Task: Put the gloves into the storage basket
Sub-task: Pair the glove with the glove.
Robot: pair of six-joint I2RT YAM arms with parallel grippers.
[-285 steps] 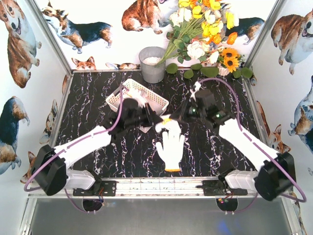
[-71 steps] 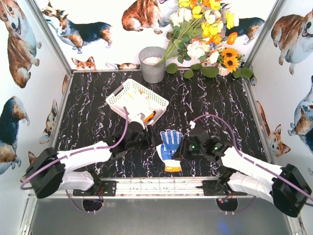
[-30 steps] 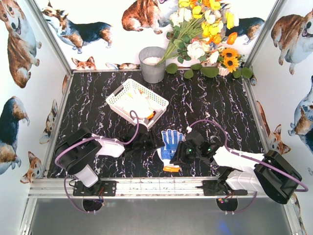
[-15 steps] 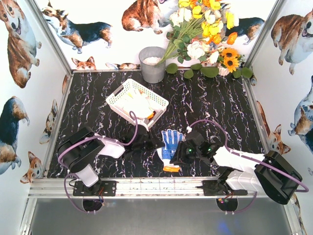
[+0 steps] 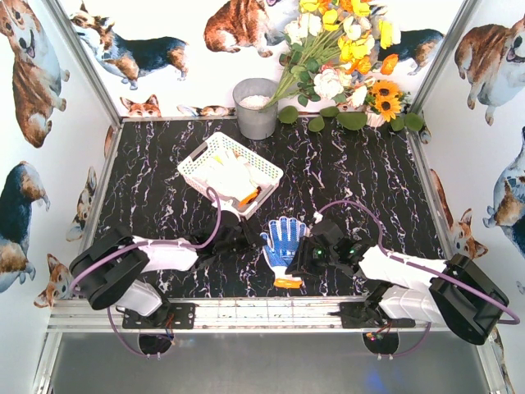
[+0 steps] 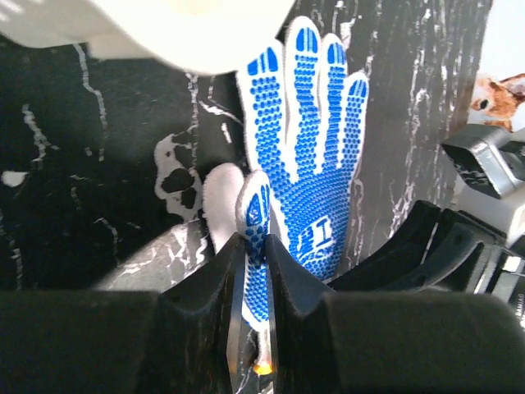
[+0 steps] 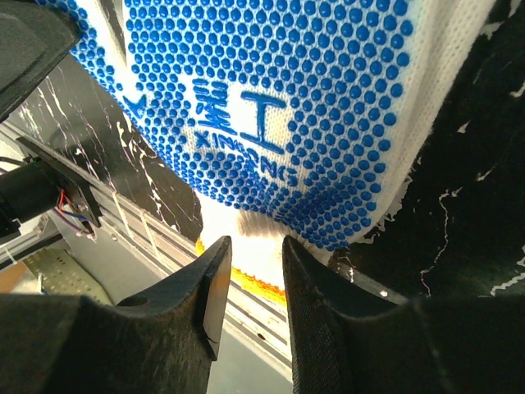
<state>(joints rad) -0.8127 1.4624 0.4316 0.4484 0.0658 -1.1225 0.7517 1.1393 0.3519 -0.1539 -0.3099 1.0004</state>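
Firmly, left gripper point(image 6: 254, 243) pinches glove point(image 6: 312, 156) thumb.

Room around the white lattice plastic basket point(image 5: 230, 172): the bare black marble tabletop point(image 5: 361, 176) on its right and left is wide open. Just behind it a grey metal bucket point(image 5: 256, 108) blocks the way, with yellow and white flowers point(image 5: 344, 49) hanging over further right. In front it's crowded: the left gripper point(image 5: 256, 240) and right gripper point(image 5: 302, 256) flank the blue-dotted white knit glove point(image 5: 285, 238), and a purple cable point(image 5: 217, 212) loops by the basket's near corner.
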